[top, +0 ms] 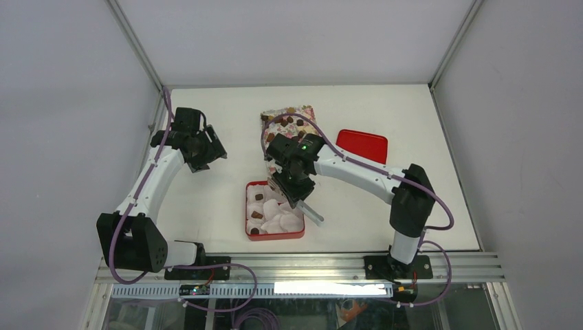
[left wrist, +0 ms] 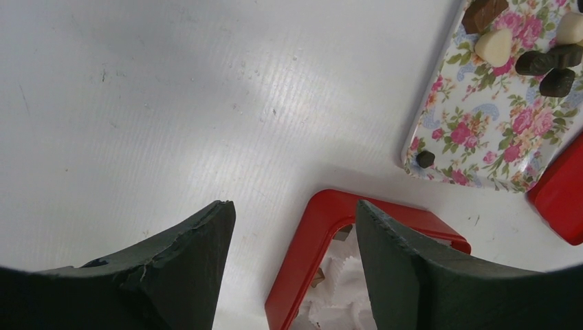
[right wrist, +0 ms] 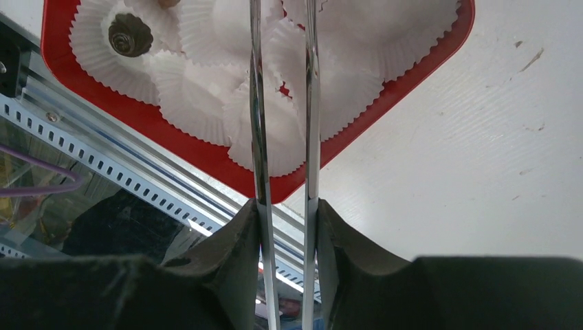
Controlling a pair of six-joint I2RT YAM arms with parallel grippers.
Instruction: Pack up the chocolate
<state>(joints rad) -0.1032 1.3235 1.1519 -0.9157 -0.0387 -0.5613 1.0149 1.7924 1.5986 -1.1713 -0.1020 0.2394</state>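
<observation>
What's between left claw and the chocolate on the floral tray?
Nothing. The top view shows only bare table between the left claw and the chocolate on the floral tray.

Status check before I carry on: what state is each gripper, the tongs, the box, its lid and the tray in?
Left gripper: open, empty.
Right gripper: shut on the tongs.
Tongs: gripped, arms slightly apart, nothing visible between them.
Red box: open, few paper cups filled, most empty.
Red lid: off, flat on the table.
Floral tray: holding loose chocolate.
</observation>
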